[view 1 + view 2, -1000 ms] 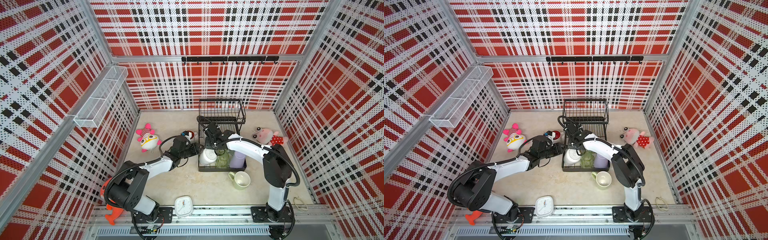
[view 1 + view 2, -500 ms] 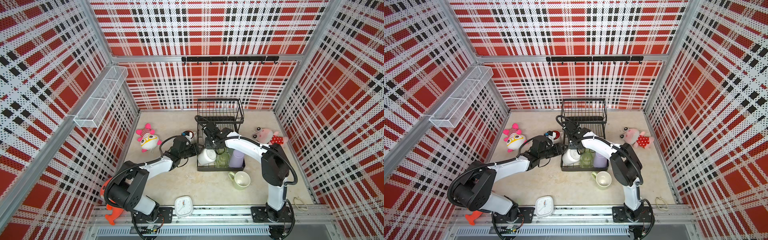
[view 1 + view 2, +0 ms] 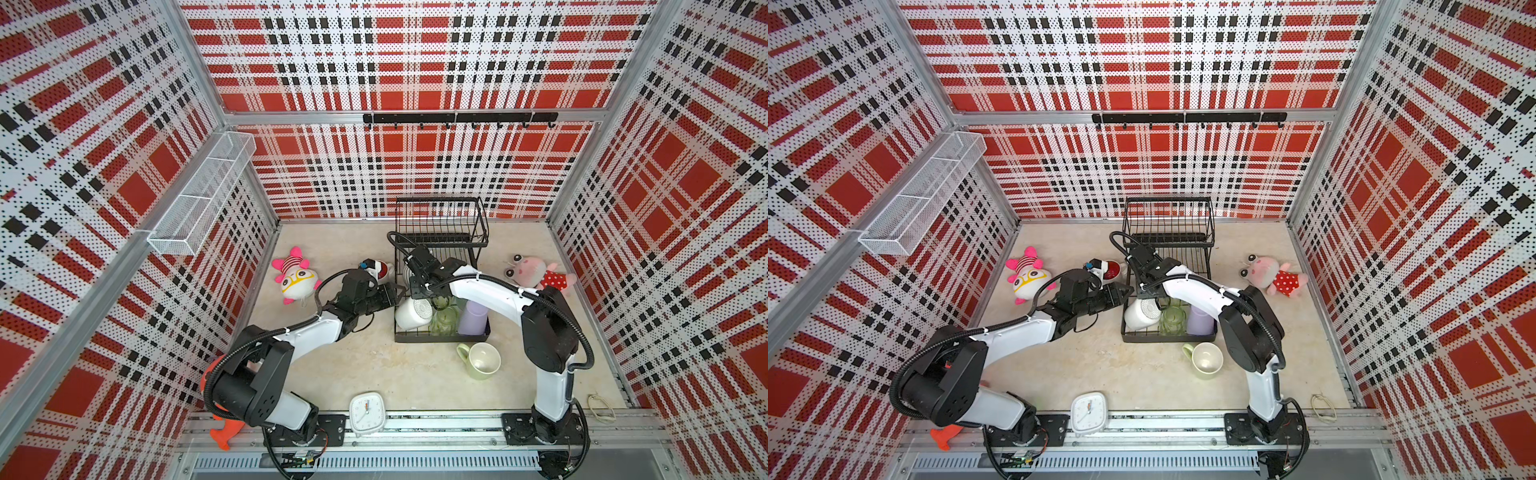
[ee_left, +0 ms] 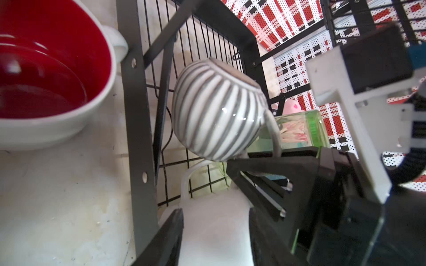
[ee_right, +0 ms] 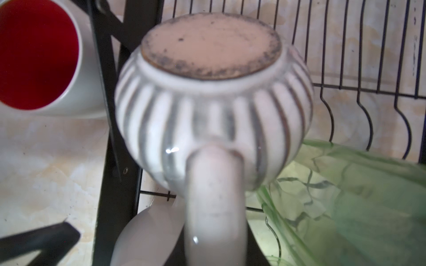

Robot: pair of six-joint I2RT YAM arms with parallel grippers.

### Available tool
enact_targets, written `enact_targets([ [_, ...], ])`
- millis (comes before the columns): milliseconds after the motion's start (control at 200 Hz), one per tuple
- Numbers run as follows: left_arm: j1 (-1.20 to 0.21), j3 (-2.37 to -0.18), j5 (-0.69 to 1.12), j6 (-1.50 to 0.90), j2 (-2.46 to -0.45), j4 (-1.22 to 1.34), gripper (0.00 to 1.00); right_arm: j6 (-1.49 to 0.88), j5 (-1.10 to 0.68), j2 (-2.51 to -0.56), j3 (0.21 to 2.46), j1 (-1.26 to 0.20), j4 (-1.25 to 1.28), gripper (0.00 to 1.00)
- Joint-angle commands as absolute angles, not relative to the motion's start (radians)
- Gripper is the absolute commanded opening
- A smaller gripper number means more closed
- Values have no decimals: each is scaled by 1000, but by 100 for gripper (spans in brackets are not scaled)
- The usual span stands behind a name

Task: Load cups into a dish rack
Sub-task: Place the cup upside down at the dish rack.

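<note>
The black wire dish rack (image 3: 440, 337) stands mid-table. My right gripper (image 5: 215, 230) is shut on the handle of a ribbed white mug (image 5: 214, 103), held bottom-up over the rack's lower tier near its left side (image 4: 216, 110). My left gripper (image 4: 215, 230) is half open at a plain white mug (image 3: 413, 313) that lies tilted at the rack's front left corner. A green glass (image 3: 442, 320) and a lavender tumbler (image 3: 473, 318) stand in the lower tier. A red-inside mug (image 3: 384, 269) sits on the table left of the rack, and a pale-green mug (image 3: 482, 360) in front of it.
Two plush toys lie on the table, one at the left (image 3: 295, 278) and one at the right (image 3: 536, 272). A white square clock (image 3: 366, 413) rests at the front edge. A white mesh basket (image 3: 199, 199) hangs on the left wall.
My right gripper has stayed almost still with the ribbed mug. The rack has shifted a little left. The left arm has barely moved.
</note>
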State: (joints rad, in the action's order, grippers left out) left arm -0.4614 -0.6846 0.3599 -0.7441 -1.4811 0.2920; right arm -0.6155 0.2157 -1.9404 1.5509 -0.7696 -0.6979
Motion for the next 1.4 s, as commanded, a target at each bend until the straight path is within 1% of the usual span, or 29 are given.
enact_targets([
  [0,-453,-668,362,-749,-1459,316,51,-560,186,-1931,1560,-801,-600,0],
  [291,-433,-685,326,-756,-1459,312,54,-448,184,-1939,1564,-801,-627,0],
  [546,-410,-714,316,-766,-1475,323,54,-289,152,-1893,1507,-799,-576,0],
  [717,-401,-738,308,-767,-1477,328,56,-228,132,-1928,1531,-787,-604,0],
  [992,-402,-760,304,-770,-1514,340,56,-171,174,-1959,1559,-775,-631,10],
  [1103,-405,-758,302,-772,-1520,344,56,-158,169,-1968,1561,-775,-630,12],
  [1253,-408,-755,296,-770,-1522,344,56,-168,157,-1971,1552,-775,-622,15],
  [1393,-409,-753,296,-769,-1526,344,56,-185,161,-1967,1527,-775,-601,21],
])
